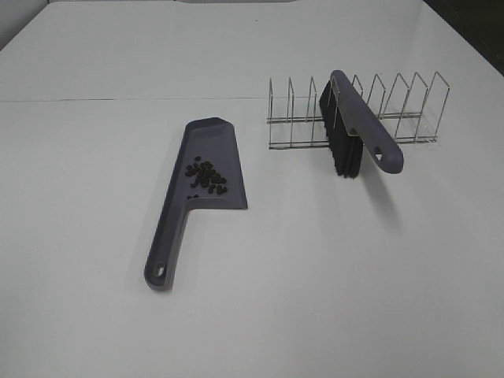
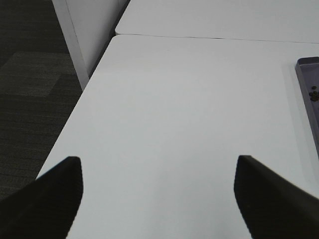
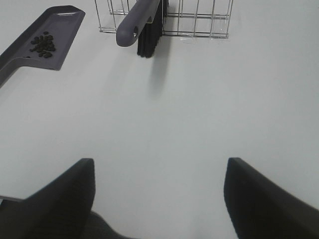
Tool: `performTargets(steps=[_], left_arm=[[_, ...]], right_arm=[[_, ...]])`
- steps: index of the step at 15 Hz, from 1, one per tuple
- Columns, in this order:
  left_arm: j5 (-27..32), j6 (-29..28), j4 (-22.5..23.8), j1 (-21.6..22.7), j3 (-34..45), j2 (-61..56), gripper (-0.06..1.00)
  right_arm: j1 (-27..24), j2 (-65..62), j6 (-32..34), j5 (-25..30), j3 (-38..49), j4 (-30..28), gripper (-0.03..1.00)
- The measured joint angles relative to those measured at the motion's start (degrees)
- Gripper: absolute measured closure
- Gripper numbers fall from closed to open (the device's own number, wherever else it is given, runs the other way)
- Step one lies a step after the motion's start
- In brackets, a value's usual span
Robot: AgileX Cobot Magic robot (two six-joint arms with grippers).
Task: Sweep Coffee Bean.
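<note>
Both sets of fingers stand wide and empty, left gripper (image 2: pixel 158 196) and right gripper (image 3: pixel 158 196) hanging clear over the table (image 1: pixel 378 283). Brush (image 1: pixel 358 126) sits in the rack (image 1: pixel 409 110) at two o'clock from the dustpan (image 1: pixel 201 185), which already holds the beans (image 1: pixel 206 176). Sweeping looks finished; nothing seems left but emptying the pan.

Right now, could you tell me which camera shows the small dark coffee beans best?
The exterior high view: the coffee beans lie unobstructed on the grey-purple dustpan. The right wrist view shows them about as large, near its upper left corner; the left wrist view catches only a few at its edge.
</note>
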Motion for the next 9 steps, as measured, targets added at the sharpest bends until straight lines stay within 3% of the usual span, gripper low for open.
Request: performTargets(steps=[9], left_arm=[[0.00, 0.00, 0.00, 0.00, 0.00, 0.00, 0.18]], right_arm=[[0.00, 0.00, 0.00, 0.00, 0.00, 0.00, 0.36]])
